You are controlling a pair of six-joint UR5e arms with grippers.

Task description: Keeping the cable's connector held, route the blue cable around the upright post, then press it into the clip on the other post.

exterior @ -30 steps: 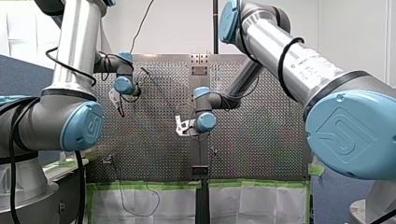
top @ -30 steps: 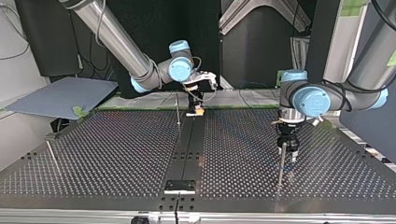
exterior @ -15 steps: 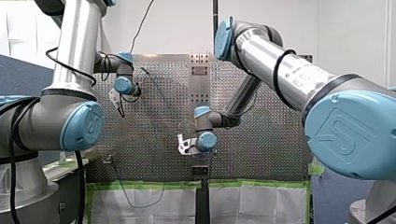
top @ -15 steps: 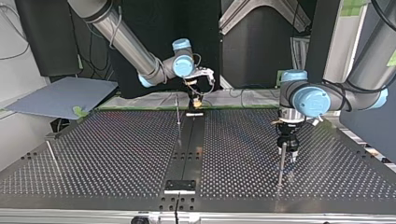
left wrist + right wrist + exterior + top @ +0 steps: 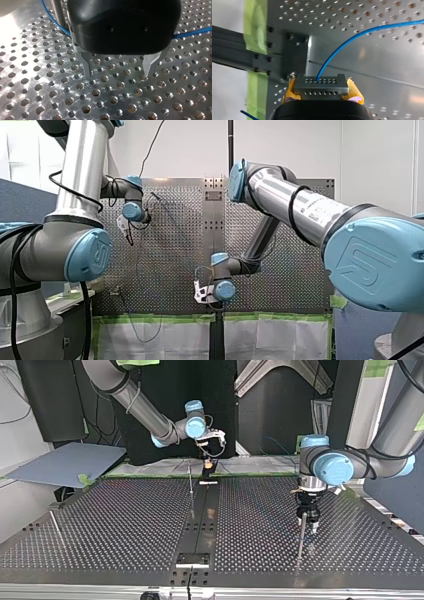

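In the right wrist view my right gripper (image 5: pixel 321 88) is shut with its yellow pads (image 5: pixel 355 93) on a grey connector (image 5: pixel 321 83). The blue cable (image 5: pixel 352 37) runs out of the connector and away over the perforated plate. In the top view this gripper (image 5: pixel 207 466) hangs over the plate's far edge, beside a thin upright post (image 5: pixel 190 478). My left gripper (image 5: pixel 118 73) stands open just above the plate, with nothing between its metal fingers (image 5: pixel 87 68). The blue cable (image 5: pixel 53 22) passes behind it, round a post (image 5: pixel 57 11). In the top view it (image 5: pixel 307 524) hovers by a post (image 5: pixel 301 536).
A dark rail (image 5: pixel 202 520) runs down the plate's middle to a small black bracket (image 5: pixel 192 559). A third thin post (image 5: pixel 55 522) stands at the top view's left. Green tape (image 5: pixel 255 27) and a black bracket (image 5: pixel 295 53) mark the plate's edge by my right gripper.
My right arm has carried the connector towards the plate's edge nearest the arms, downwards in the front view. My left arm has stayed still and open.
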